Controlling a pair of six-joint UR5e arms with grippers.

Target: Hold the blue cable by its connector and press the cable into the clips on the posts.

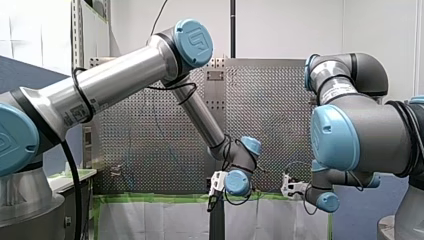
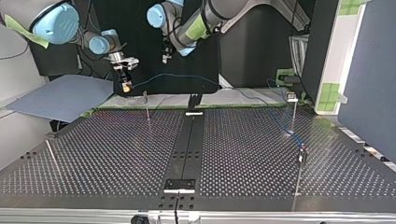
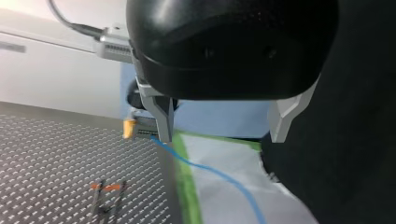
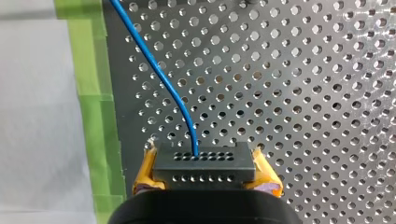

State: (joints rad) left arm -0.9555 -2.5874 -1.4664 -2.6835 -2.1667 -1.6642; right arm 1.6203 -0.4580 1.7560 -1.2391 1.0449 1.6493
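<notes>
My right gripper is shut on the dark connector, its yellow pads pressing on both ends. The blue cable leaves the connector's face and hangs in the air above the perforated table. In the top view the blue cable spans to the view's right and drops past a clipped post to another post. A third post stands just below the connector. My left gripper hangs open beside the connector, with the cable passing under its metal fingers.
Green tape edges a pale sheet at the table's back edge. A thin post stands at the top view's left. A dark centre strip with small brackets runs down the table. A post with an orange clip shows below my left gripper.
</notes>
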